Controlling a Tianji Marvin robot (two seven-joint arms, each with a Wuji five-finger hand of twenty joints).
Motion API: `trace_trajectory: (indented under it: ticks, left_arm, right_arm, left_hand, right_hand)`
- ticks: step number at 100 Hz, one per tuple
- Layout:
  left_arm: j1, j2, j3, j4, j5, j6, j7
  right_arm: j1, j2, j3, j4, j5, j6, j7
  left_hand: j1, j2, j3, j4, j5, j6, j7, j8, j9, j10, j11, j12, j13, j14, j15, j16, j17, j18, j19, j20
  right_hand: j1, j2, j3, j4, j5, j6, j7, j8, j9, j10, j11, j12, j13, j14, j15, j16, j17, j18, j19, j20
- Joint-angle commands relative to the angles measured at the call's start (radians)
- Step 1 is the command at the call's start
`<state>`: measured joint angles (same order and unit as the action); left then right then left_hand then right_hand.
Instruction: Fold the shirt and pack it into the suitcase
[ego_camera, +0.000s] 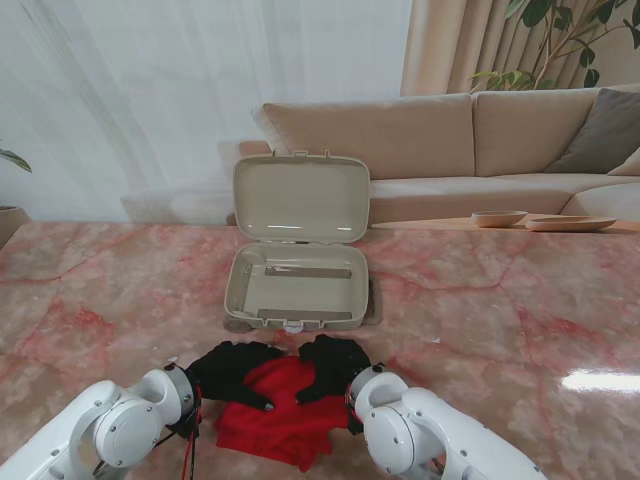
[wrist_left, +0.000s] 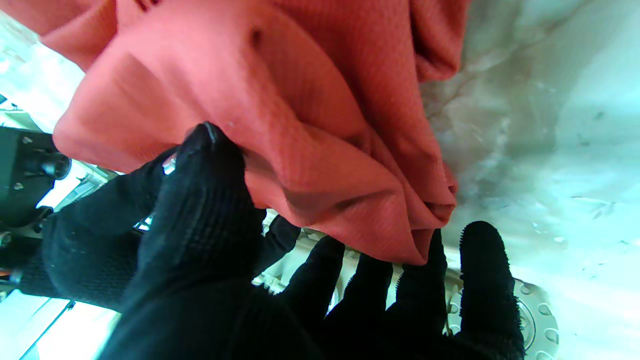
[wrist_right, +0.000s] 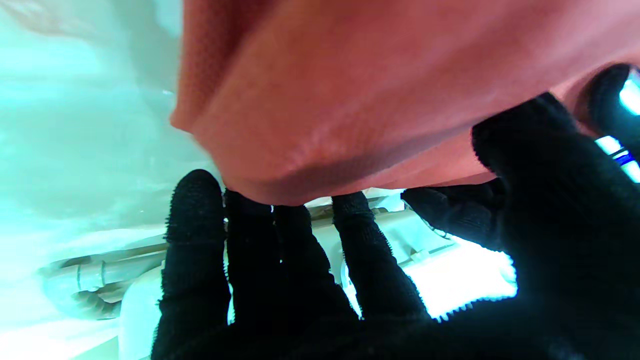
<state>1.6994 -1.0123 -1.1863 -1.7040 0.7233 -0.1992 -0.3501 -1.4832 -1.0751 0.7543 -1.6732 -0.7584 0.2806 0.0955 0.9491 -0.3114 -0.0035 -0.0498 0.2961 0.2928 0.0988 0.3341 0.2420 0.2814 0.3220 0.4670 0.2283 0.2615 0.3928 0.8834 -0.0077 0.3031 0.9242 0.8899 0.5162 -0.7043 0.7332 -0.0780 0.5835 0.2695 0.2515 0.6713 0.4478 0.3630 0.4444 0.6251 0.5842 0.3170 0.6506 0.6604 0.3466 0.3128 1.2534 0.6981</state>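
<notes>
Pink marble table (ego_camera: 520, 300) filled my view, with a beige sofa (ego_camera: 450, 140) behind. My left hand (ego_camera: 232, 368) and right hand (ego_camera: 330, 366) each pinched the red shirt (ego_camera: 275, 415) near me, thumbs on top and fingers under its far edge. It looked soft and bunchy (not flat). I thought it could slip loose or unfold before reaching the open suitcase (ego_camera: 297, 280) just beyond.

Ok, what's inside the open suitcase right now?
The suitcase looks empty of clothing: only its pale lining and strap bars show. The red shirt lies on the table nearer to me, gripped by the left hand and right hand. The near inner wall is hidden.
</notes>
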Motion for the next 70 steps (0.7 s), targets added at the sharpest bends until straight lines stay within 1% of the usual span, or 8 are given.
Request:
trace_trajectory:
  ticks: [1, 14, 15, 17, 22, 48, 57, 70]
  left_arm:
    - [0.015, 0.007, 0.012, 0.031, 0.006, -0.001, -0.025]
    - [0.008, 0.008, 0.019, 0.037, 0.025, -0.009, -0.022]
    - [0.007, 0.008, 0.020, 0.038, 0.026, -0.009, -0.022]
    - [0.006, 0.009, 0.022, 0.038, 0.029, -0.010, -0.023]
    - [0.003, 0.009, 0.025, 0.040, 0.036, -0.011, -0.024]
    - [-0.014, 0.006, 0.048, 0.063, 0.048, -0.004, 0.004]
    - [-0.020, 0.004, 0.058, 0.072, 0.042, 0.003, 0.014]
    - [-0.027, 0.001, 0.070, 0.083, 0.030, 0.011, 0.028]
  right_arm:
    - [-0.005, 0.000, -0.006, 0.020, -0.006, 0.011, 0.016]
    - [0.005, 0.001, -0.017, 0.026, -0.022, 0.018, 0.016]
    - [0.006, 0.001, -0.018, 0.027, -0.022, 0.019, 0.016]
    - [0.008, 0.001, -0.019, 0.030, -0.023, 0.019, 0.015]
    - [0.013, 0.001, -0.025, 0.034, -0.026, 0.022, 0.017]
    - [0.034, -0.002, -0.044, 0.057, -0.030, 0.023, 0.008]
    - [0.038, -0.003, -0.049, 0.063, -0.031, 0.023, 0.001]
    - [0.045, -0.006, -0.056, 0.074, -0.034, 0.025, -0.012]
  left_hand:
    - [0.026, -0.042, 0.002, 0.013, 0.018, 0.012, 0.016, 0.020, 0.030, -0.017, 0.032, 0.023, 0.135, 0.018, 0.142, 0.025, 0.010, 0.000, 0.047, 0.037]
    - [0.046, -0.089, 0.026, 0.018, 0.020, 0.016, 0.024, 0.030, 0.063, -0.029, 0.064, 0.048, 0.173, 0.009, 0.166, 0.053, 0.041, 0.003, 0.079, 0.064]
    - [0.005, -0.113, 0.114, 0.014, 0.016, 0.016, 0.028, 0.041, 0.066, -0.029, 0.066, 0.072, 0.178, 0.012, 0.159, 0.083, 0.042, 0.003, 0.075, 0.087]
    - [-0.094, -0.169, 0.338, -0.018, 0.017, 0.016, 0.029, 0.040, 0.071, -0.033, 0.072, 0.063, 0.184, 0.007, 0.167, 0.074, 0.048, 0.003, 0.082, 0.086]
    - [-0.135, -0.209, 0.454, -0.033, 0.022, 0.016, 0.034, 0.043, 0.087, -0.041, 0.093, 0.081, 0.200, 0.001, 0.184, 0.090, 0.062, 0.004, 0.104, 0.099]
    - [-0.135, -0.269, 0.589, -0.049, 0.061, 0.001, 0.150, 0.113, 0.191, -0.097, 0.255, 0.236, 0.346, -0.035, 0.329, 0.238, 0.193, -0.007, 0.289, 0.221]
    - [-0.127, -0.280, 0.615, -0.050, 0.048, -0.018, 0.290, 0.197, 0.227, -0.118, 0.320, 0.300, 0.409, -0.053, 0.395, 0.296, 0.261, -0.022, 0.375, 0.262]
    - [-0.103, -0.281, 0.630, -0.050, 0.034, -0.055, 0.484, 0.289, 0.293, -0.153, 0.405, 0.361, 0.499, -0.080, 0.481, 0.342, 0.353, -0.041, 0.462, 0.279]
  right_hand:
    - [-0.012, -0.031, 0.007, 0.008, -0.007, 0.009, 0.004, 0.011, -0.034, 0.023, -0.009, -0.002, 0.031, 0.012, -0.041, -0.017, -0.002, -0.003, 0.036, 0.029]
    - [-0.010, -0.038, 0.004, 0.007, -0.009, 0.014, 0.001, 0.009, -0.030, 0.033, -0.023, -0.016, 0.040, 0.022, -0.043, -0.020, 0.013, -0.001, 0.049, 0.036]
    - [-0.009, -0.039, 0.004, 0.007, -0.009, 0.014, 0.000, 0.009, -0.028, 0.034, -0.023, -0.016, 0.043, 0.022, -0.042, -0.020, 0.015, -0.002, 0.051, 0.037]
    - [-0.007, -0.041, 0.004, 0.007, -0.008, 0.015, 0.001, 0.009, -0.024, 0.034, -0.022, -0.017, 0.047, 0.022, -0.039, -0.018, 0.018, -0.003, 0.055, 0.038]
    - [-0.005, -0.044, 0.003, 0.006, -0.008, 0.015, 0.000, 0.008, -0.018, 0.034, -0.019, -0.019, 0.055, 0.018, -0.026, -0.012, 0.028, -0.009, 0.070, 0.044]
    - [0.009, -0.076, 0.027, 0.002, 0.018, 0.014, 0.038, 0.044, 0.028, 0.017, 0.101, 0.072, 0.091, -0.017, 0.124, 0.081, 0.083, -0.066, 0.188, 0.085]
    - [0.012, -0.099, 0.055, -0.004, 0.026, 0.010, 0.073, 0.092, 0.049, 0.004, 0.153, 0.119, 0.116, -0.037, 0.184, 0.116, 0.115, -0.093, 0.234, 0.098]
    - [0.021, -0.136, 0.104, -0.012, 0.048, -0.016, 0.143, 0.169, 0.105, -0.020, 0.219, 0.169, 0.176, -0.063, 0.265, 0.154, 0.178, -0.125, 0.294, 0.101]
